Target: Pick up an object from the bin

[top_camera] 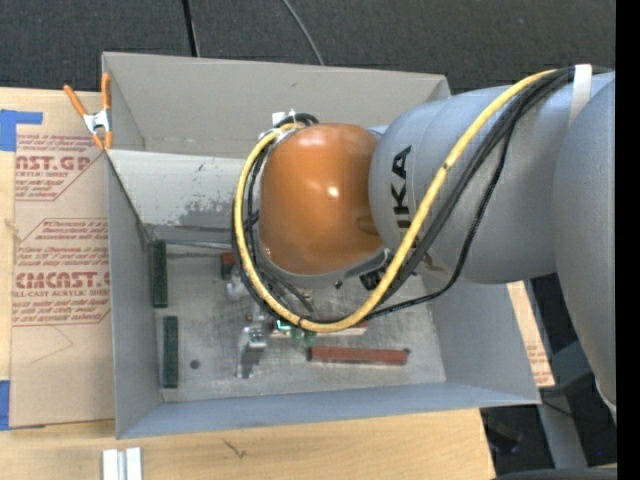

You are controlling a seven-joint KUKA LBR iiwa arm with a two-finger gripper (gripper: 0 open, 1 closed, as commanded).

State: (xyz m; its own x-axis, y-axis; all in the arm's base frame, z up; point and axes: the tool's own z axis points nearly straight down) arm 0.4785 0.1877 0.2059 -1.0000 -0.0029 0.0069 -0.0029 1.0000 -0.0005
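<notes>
A flat reddish-brown bar point(358, 355) lies on the floor of the bin point(290, 400) near its front wall, just right of the gripper point(252, 346), which hangs low under the arm's orange cover point(315, 198). Whether the gripper is spread or closed cannot be told. A good grasp probably means centring over the bar and straddling its narrow width. 2 dark green bars point(158, 273) lie nearly end to end, by the left wall.

The bulky grey arm point(500, 188) bears black KUKA lettering point(398, 183), a glossy orange cover point(315, 203), and looping yellow and black cables point(240, 223).
</notes>
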